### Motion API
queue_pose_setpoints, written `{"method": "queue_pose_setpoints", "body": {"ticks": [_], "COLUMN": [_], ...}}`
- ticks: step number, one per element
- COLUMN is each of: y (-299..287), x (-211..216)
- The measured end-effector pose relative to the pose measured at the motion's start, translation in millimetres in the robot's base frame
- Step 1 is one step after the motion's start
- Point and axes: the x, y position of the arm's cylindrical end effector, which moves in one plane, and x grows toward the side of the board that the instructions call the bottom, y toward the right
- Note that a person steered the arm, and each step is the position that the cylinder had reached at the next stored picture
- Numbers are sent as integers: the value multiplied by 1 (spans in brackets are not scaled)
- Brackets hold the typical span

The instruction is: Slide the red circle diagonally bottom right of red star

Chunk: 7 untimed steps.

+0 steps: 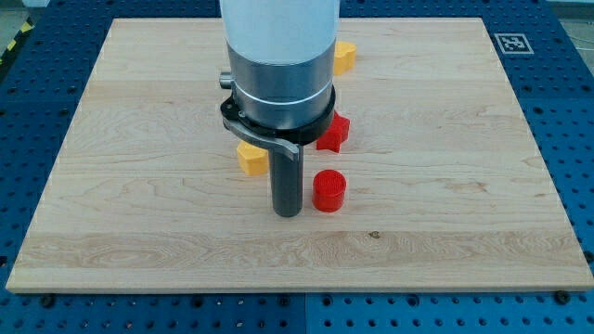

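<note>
The red circle [329, 191] lies on the wooden board, just below the red star [333, 133], which is partly hidden by the arm's body. My tip [287, 212] rests on the board just to the left of the red circle, close to it or touching its left side. The rod rises from the tip into the large grey and white arm body above.
A yellow block [251, 158] lies left of the rod, partly hidden by the arm. Another yellow block [344, 56] sits near the view's top, right of the arm. A printed marker tag [511, 43] is at the board's top right corner.
</note>
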Motion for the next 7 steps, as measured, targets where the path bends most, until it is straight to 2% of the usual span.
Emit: {"method": "queue_pose_setpoints", "body": {"ticks": [5, 7], "y": [11, 23], "x": [-7, -44]}}
